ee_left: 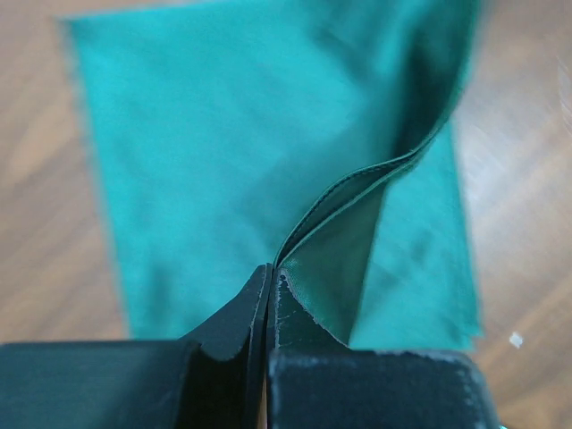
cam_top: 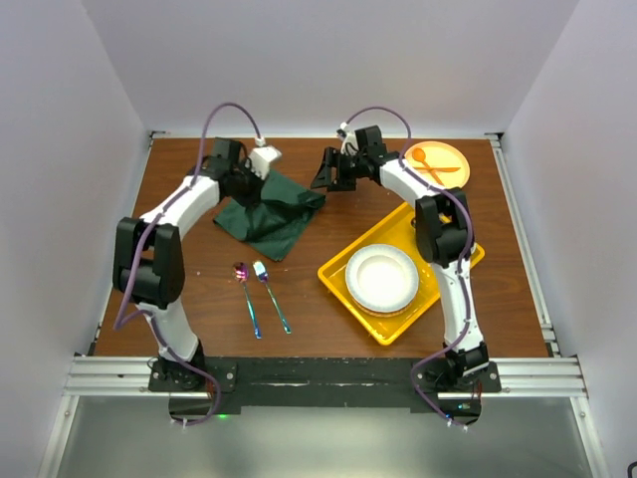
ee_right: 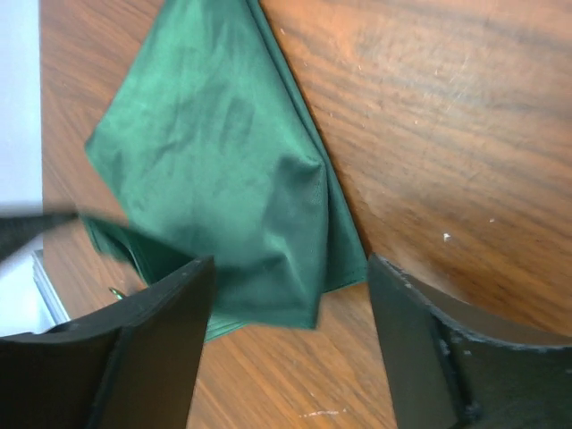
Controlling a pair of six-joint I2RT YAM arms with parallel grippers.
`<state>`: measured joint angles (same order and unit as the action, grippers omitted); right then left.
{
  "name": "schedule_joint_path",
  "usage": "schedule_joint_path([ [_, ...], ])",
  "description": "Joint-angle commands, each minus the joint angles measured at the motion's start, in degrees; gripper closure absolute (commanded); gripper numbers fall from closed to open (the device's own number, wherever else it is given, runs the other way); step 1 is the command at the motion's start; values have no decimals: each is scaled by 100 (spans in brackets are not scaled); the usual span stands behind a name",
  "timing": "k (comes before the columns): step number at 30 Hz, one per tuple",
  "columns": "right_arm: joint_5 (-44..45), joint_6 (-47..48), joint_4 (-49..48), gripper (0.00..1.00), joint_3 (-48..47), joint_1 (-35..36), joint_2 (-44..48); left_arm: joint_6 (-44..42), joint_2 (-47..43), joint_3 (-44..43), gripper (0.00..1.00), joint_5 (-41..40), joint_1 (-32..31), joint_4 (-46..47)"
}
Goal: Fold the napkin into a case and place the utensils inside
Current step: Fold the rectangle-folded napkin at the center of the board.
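Note:
The dark green napkin (cam_top: 271, 213) lies partly folded on the table's far left of centre. My left gripper (cam_top: 249, 182) is shut on the napkin's hemmed edge (ee_left: 349, 192) and holds that edge lifted above the rest of the cloth (ee_left: 206, 152). My right gripper (cam_top: 325, 179) is open and empty just right of the napkin; the cloth's corner (ee_right: 241, 206) shows between its fingers (ee_right: 156, 331), above the wood. The two iridescent utensils, spoon (cam_top: 247, 297) and fork (cam_top: 272, 295), lie side by side on the table in front of the napkin.
A yellow tray (cam_top: 343, 277) with a white plate (cam_top: 381, 277) sits right of centre. An orange plate (cam_top: 450, 159) with an orange spoon and fork (cam_top: 430, 165) stands at the far right. Walls enclose the table on three sides.

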<state>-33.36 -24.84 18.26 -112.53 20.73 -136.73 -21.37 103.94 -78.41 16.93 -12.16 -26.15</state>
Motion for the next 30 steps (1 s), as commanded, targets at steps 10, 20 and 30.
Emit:
schedule_joint_path([
  [10,-39,1375,335,65,48,422,841,660,671,-1159,100,-233,1506,443],
  [20,866,3547,1899,68,-1147,1582,-178,1,1058,-1274,100,-1595,2104,1077],
  [30,1640,3926,1364,66,-840,1891,-442,-140,1128,-851,100,-1939,2403,1200],
])
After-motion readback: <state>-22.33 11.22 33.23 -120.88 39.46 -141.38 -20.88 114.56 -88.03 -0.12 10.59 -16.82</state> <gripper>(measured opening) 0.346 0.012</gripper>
